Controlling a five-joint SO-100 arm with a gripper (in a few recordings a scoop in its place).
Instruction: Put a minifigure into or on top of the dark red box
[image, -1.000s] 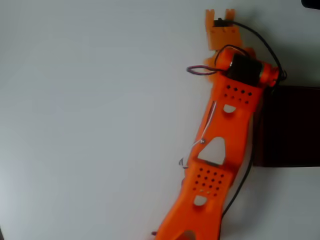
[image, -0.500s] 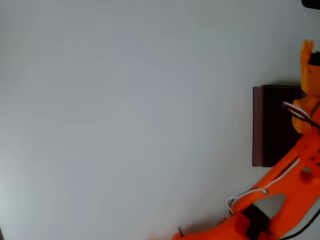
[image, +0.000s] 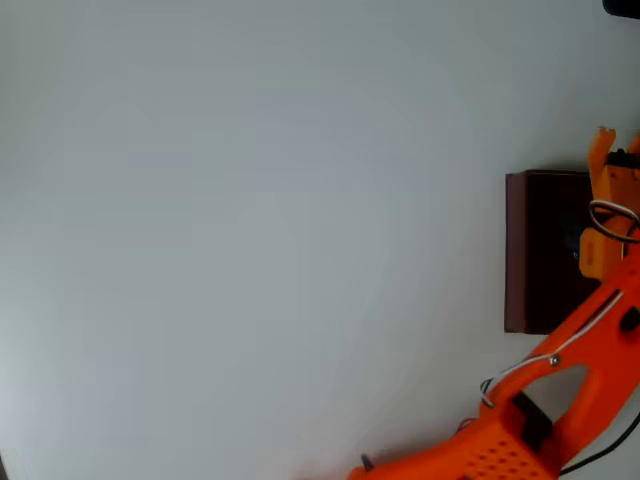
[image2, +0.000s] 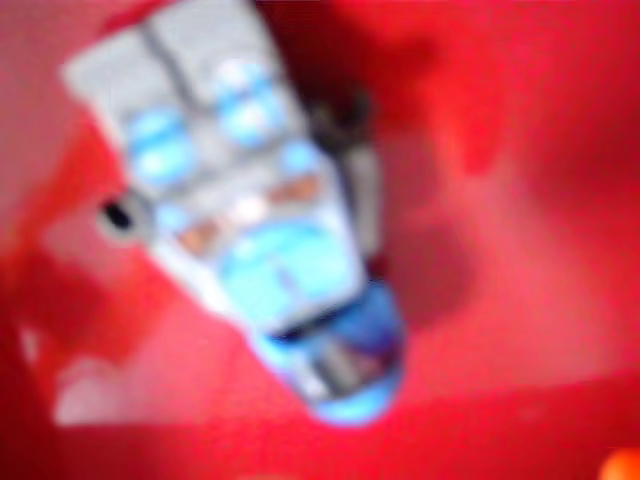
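An orange robot arm (image: 560, 400) reaches up from the bottom edge of the overhead view and across a pale tabletop (image: 250, 240), its gripper (image: 610, 165) poised over the far right side of the dark red box (image: 545, 250), which sits at the right edge of the picture with its maroon left wall turned toward the bare tabletop and its near-black inside facing up. The placing makes sense for the job in hand: the arm has to bring its load above the open box before anything can be let go, and the gripper hangs over the box's interior, not beside it. In the wrist view the minifigure (image2: 255, 215) fills the middle of the picture against a red surface that looks to be the box's floor; whether the toy is lying on that floor or hanging just above it cannot be told from so blurred a close-up. The same goes for the jaws: neither picture shows plainly whether they are apart or clamped on the toy. The minifigure itself reads as a pale grey body with bright blue patches and small orange-brown marks, tapering down to a rounded bright blue end with a darker band across it; a small dark piece juts from its left side and another from its upper right. It lies tilted, wide end toward the upper left, blue end toward the lower middle, casting a soft shadow to its right.
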